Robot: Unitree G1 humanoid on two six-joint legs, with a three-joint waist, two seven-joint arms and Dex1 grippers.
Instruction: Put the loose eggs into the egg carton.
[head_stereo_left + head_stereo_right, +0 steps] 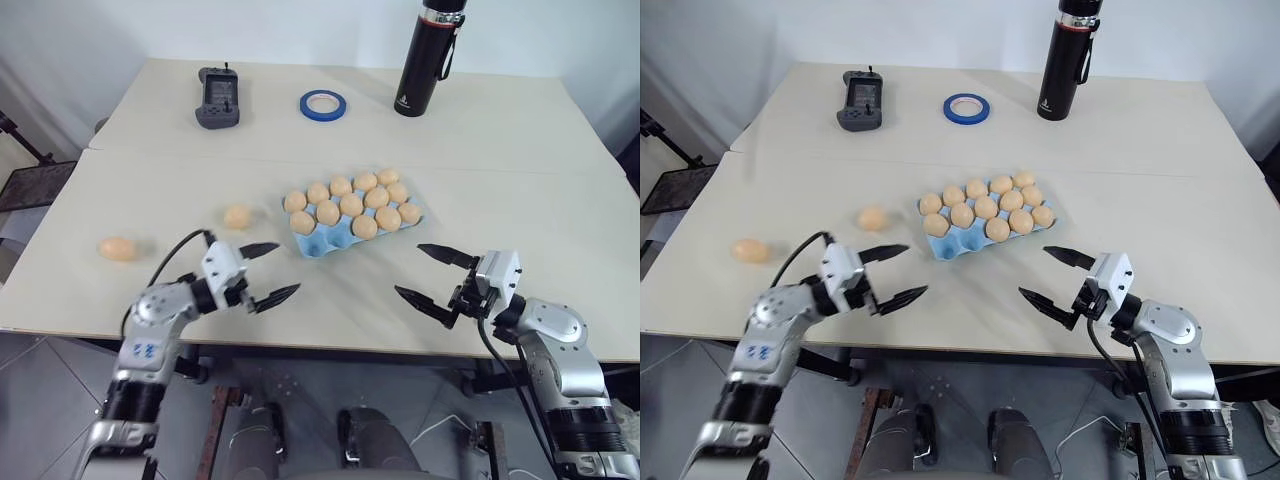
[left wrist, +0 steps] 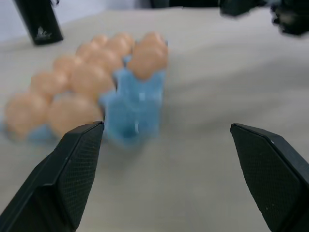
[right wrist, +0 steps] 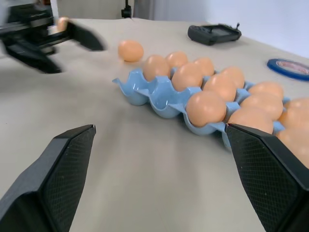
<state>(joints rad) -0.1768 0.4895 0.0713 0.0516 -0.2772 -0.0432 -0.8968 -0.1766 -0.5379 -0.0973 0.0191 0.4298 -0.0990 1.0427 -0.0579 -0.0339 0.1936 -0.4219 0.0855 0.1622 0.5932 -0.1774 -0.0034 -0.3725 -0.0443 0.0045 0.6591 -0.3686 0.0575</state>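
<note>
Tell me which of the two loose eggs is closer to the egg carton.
The loose egg just left of the egg carton; the other egg lies farther left, near the table's edge.

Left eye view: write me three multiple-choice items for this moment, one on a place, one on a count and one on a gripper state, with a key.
1. Where does the blue tape ring lie?
A between the handheld controller and the black bottle
B on the floor
C at the table's near edge

2. How many loose eggs lie on the table outside the egg carton?
A none
B two
C five

3. How is the left gripper?
A shut on an egg
B shut, empty
C open, empty

Key:
1 A, the ring sits between them at the far side.
2 B, both lie left of the carton.
3 C, its fingers stand apart with nothing between.
</note>
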